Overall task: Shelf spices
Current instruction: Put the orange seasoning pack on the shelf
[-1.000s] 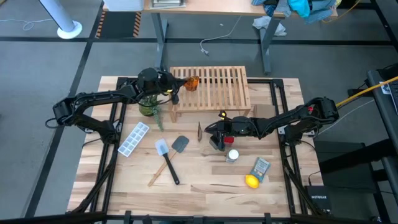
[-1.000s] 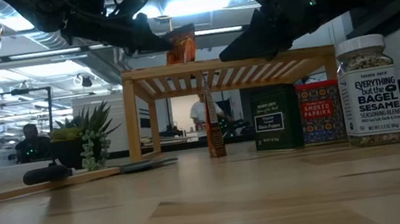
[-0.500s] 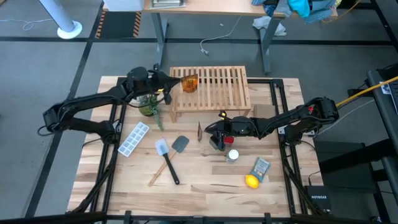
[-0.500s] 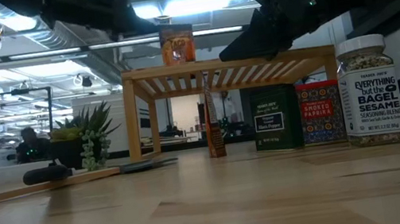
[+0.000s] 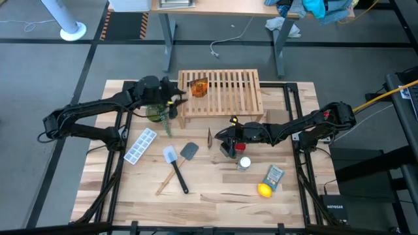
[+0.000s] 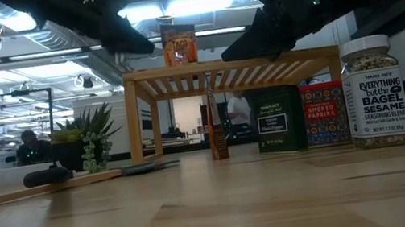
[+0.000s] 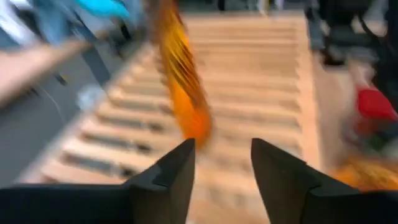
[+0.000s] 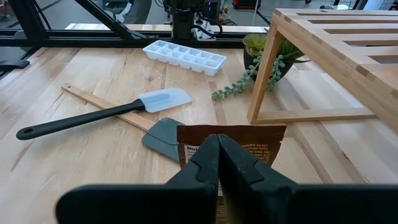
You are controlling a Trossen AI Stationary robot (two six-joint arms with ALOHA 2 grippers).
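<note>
My left gripper sat just off the left end of the shelf, above the potted plant, fingers spread with nothing between them. One amber-orange packet stood upright on the shelf's slatted top near its left end, apart from those fingers; in the low view it showed on top of the rack. My right gripper hung in front of the shelf, about level with its top, fingers pressed together with nothing pinched; the second amber packet stood upright on the table just beyond the fingertips, brown label facing my wrist camera. Whether the tips touched it, I couldn't tell. The black box and the red box stood side by side on the table under the right arm, and the white-capped bottle was just beside them toward the near edge. Two spatulas and an ice tray lay left of centre; a lemon and a grey-blue packet lay near the front right.
</note>
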